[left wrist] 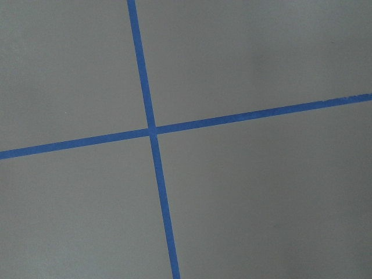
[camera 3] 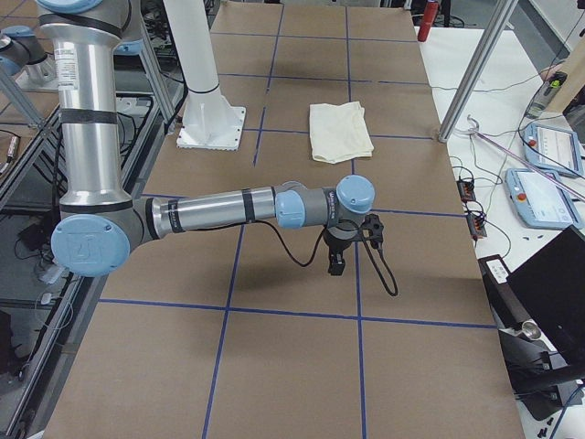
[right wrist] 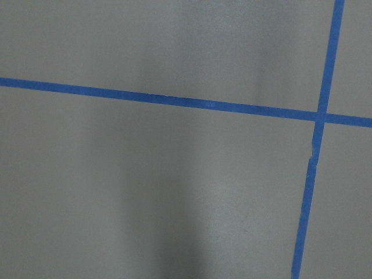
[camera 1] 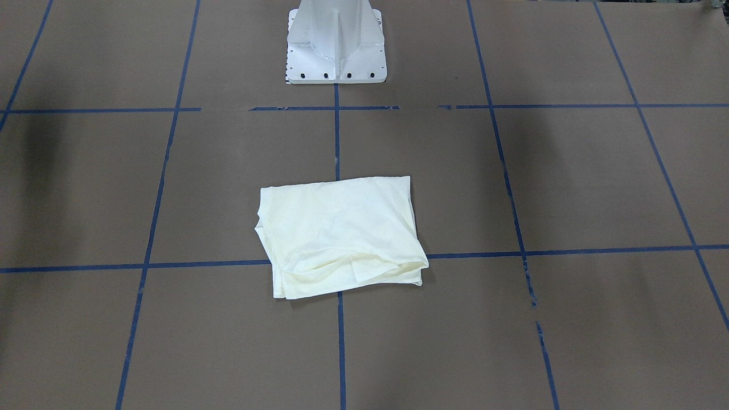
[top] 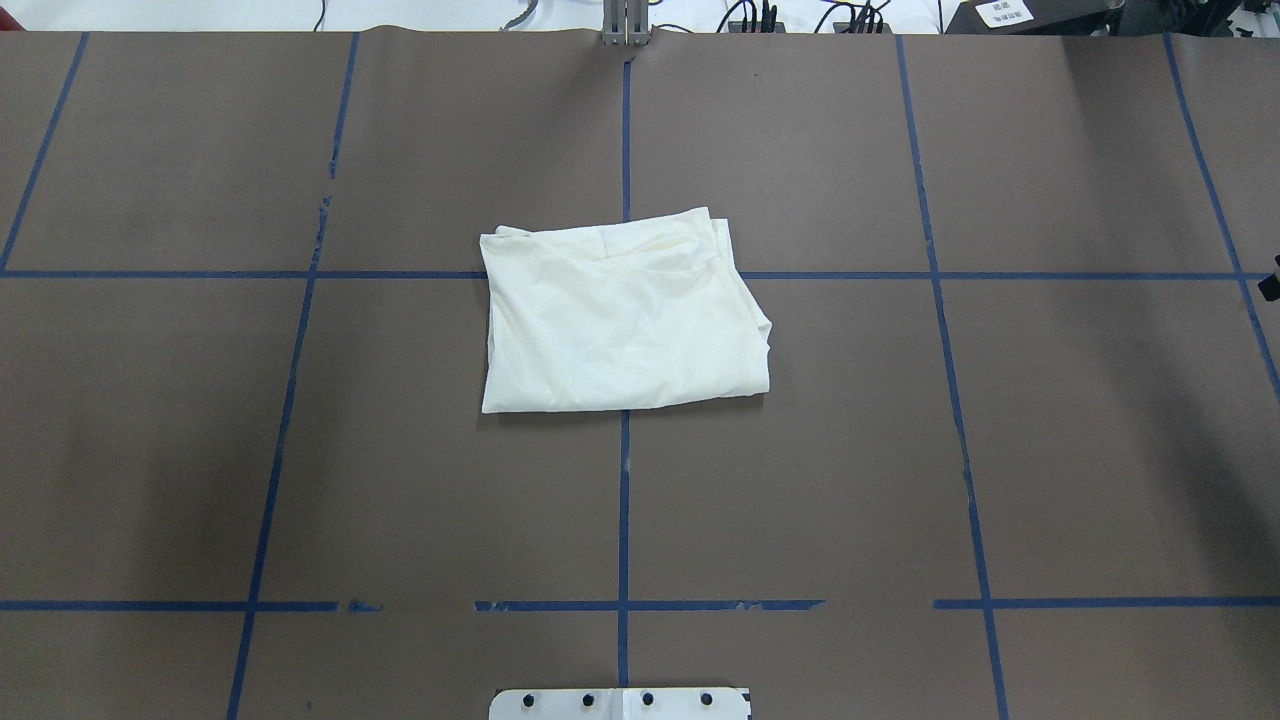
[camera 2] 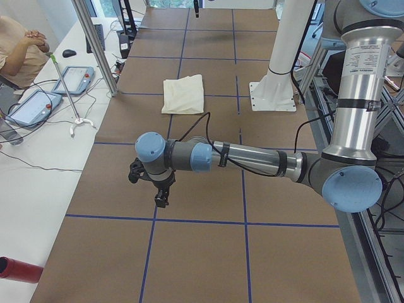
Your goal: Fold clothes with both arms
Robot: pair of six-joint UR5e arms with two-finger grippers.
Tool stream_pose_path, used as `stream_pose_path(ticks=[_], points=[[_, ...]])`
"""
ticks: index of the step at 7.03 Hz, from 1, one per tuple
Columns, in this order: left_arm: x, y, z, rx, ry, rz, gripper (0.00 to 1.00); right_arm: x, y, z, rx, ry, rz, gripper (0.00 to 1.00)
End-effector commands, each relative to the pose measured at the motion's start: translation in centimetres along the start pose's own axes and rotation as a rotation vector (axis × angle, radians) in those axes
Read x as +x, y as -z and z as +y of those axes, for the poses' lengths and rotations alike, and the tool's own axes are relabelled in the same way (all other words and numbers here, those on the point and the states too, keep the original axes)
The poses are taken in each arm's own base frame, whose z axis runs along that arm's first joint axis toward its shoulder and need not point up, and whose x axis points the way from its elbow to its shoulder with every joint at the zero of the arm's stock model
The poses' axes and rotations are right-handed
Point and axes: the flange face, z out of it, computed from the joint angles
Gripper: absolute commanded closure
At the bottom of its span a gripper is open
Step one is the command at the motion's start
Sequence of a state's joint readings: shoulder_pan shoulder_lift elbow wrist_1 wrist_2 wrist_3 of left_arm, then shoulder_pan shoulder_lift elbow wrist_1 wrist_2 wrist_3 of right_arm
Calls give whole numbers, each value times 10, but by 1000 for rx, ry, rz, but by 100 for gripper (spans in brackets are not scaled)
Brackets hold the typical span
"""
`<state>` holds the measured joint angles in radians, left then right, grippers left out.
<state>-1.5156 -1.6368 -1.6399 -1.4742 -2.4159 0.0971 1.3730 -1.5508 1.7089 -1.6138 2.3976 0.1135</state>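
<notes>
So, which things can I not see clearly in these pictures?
The shirt: folded, only plain cream cloth shows in every view; its own layers hide the inner sides.
The left gripper: only in the exterior left view, small and dark; whether it is open or closed is hard to make out.
The right gripper: in the exterior right view, equally small, and at the top edge of the exterior left view; the same.
Wrist views: only table and blue tape, no gripper in frame.

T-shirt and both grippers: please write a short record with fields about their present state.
T-shirt: folded into a rough rectangle, plain cream outside, no print visible
Place: table centre, over blue tape lines
Left gripper: above bare table, apart from the T-shirt; opening cannot be told
Right gripper: the same
Contact: none
</notes>
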Motion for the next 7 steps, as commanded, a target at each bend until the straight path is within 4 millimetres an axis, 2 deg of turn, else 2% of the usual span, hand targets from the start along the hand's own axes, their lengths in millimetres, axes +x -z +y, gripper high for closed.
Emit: stream_pose_path(ticks=[1,7], points=[[0,0,0,0,-1,0,0,0,0,0,0,0,0,0],[-6,-2,3,15,-10,-15,0,-1,1,0,2,2,0,0]])
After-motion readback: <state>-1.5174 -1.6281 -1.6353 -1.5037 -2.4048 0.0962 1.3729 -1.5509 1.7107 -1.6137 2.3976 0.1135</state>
